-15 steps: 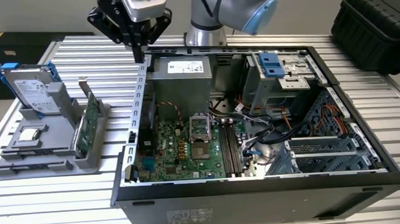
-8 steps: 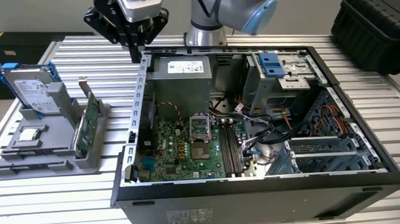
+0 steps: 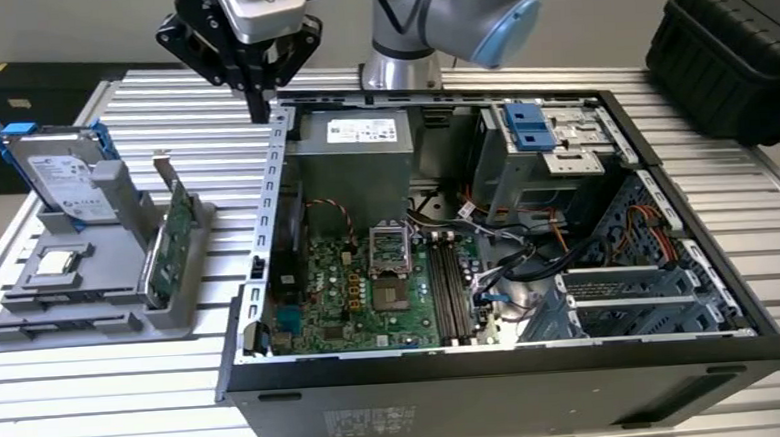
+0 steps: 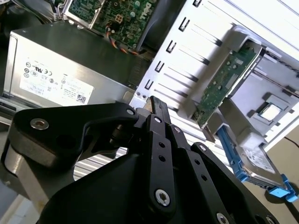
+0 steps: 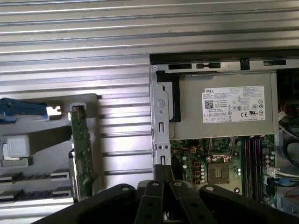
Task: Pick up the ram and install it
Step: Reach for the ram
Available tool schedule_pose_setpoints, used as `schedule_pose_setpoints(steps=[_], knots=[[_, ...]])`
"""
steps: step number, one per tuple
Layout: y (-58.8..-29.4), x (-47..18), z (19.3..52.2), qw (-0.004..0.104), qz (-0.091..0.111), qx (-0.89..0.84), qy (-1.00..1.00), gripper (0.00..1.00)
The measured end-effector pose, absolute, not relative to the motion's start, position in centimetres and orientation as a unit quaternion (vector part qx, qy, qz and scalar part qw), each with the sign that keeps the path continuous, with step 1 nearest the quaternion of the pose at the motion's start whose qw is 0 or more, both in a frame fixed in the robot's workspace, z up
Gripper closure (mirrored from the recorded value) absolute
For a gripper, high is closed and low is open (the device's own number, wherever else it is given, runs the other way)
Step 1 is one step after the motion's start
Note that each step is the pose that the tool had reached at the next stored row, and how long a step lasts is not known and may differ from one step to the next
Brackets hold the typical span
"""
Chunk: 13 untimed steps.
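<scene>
Slatted table (image 3: pixel 106 399): open PC case (image 3: pixel 506 378) holds motherboard (image 3: pixel 354 295); hand (image 3: pixel 263 113) clenched above case wall.

**Black, Silver, Green and Blue**

The gripper (image 3: pixel 261 110) was black, the arm (image 3: pixel 402 70) silver with a pale blue cap. The table (image 3: pixel 106 394) was silver, striped with ribs. The case (image 3: pixel 506 393) was black outside and grey inside, its board (image 3: pixel 354 290) green. The supply (image 3: pixel 354 158) was grey with a white label. The holder (image 3: pixel 101 306) was grey, the card (image 3: pixel 167 250) green, the drive (image 3: pixel 61 181) silver with blue rails.
</scene>
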<state>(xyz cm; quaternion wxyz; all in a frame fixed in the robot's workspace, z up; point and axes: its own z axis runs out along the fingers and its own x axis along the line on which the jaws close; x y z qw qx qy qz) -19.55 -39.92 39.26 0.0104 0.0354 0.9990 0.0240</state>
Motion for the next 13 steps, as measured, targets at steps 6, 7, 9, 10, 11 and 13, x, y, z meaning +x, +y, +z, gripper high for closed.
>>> schedule_pose_setpoints(steps=[6,7,9,10,11,13], knots=[[-39.93,-20.09,39.26,0.010,0.024,0.035,0.999,1.00],[-39.93,-20.16,39.26,0.010,0.024,0.035,0.999,1.00],[-39.93,-20.29,39.26,0.010,0.024,0.035,0.999,1.00],[-39.93,-20.36,39.27,0.010,0.024,0.035,0.999,1.00],[-39.93,-20.43,39.26,0.010,0.024,0.035,0.999,1.00],[-39.93,-20.57,39.26,0.010,0.024,0.035,0.999,1.00]])
